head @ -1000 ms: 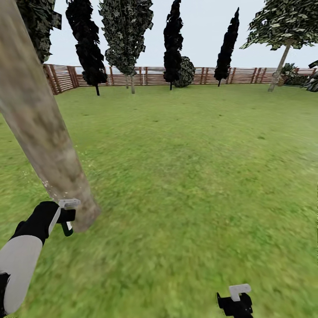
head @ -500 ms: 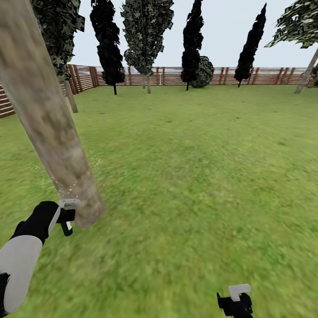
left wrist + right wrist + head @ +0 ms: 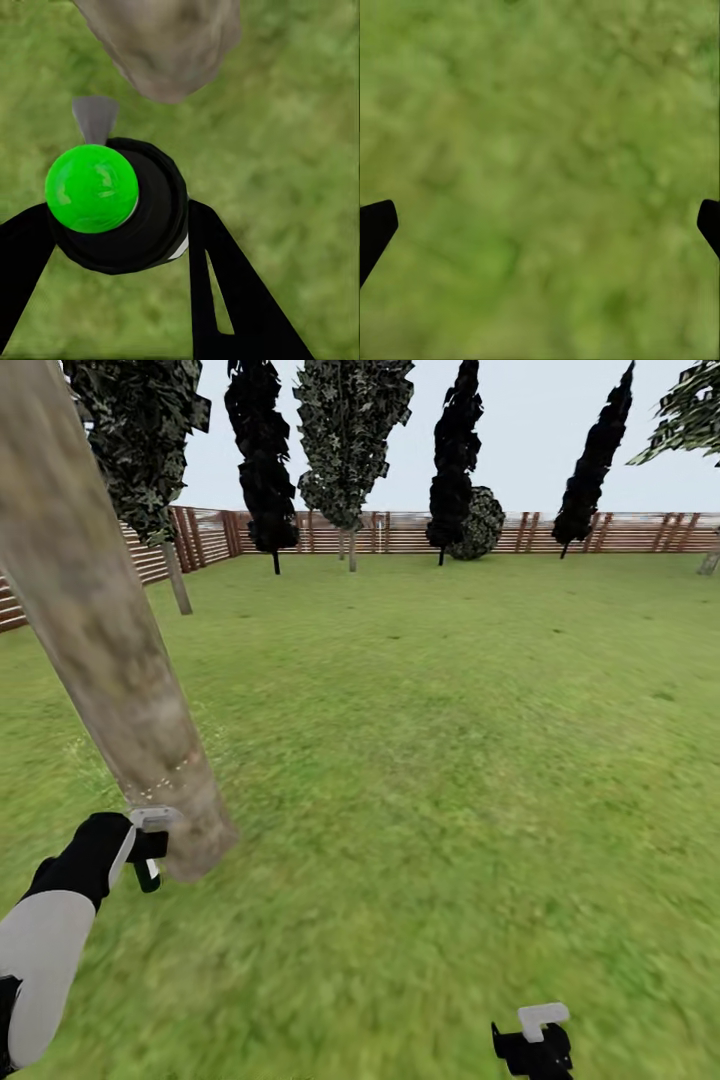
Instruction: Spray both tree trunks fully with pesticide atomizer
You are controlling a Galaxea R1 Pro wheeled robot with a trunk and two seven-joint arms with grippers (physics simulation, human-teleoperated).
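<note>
My left gripper (image 3: 150,849) is shut on the pesticide atomizer (image 3: 151,874), low at the left of the head view. It sits right beside the foot of a thick, pale mottled tree trunk (image 3: 110,650) that leans up out of the picture. In the left wrist view the atomizer (image 3: 120,210) is a black body with a bright green cap between my two black fingers (image 3: 225,285). Its grey nozzle (image 3: 95,118) points at the trunk's base (image 3: 165,45). My right gripper (image 3: 535,1038) hangs open over bare lawn, its tips wide apart in the right wrist view (image 3: 540,225).
Green lawn (image 3: 450,740) stretches ahead to a brown slat fence (image 3: 400,532). Narrow black trees (image 3: 262,460) and a leafy tree (image 3: 350,430) line the fence. Another pale trunk (image 3: 711,562) shows at the far right edge.
The whole picture has shifted to the right, so the camera has turned left. Both grippers keep their places in the view, and the left one still holds the atomizer by the trunk.
</note>
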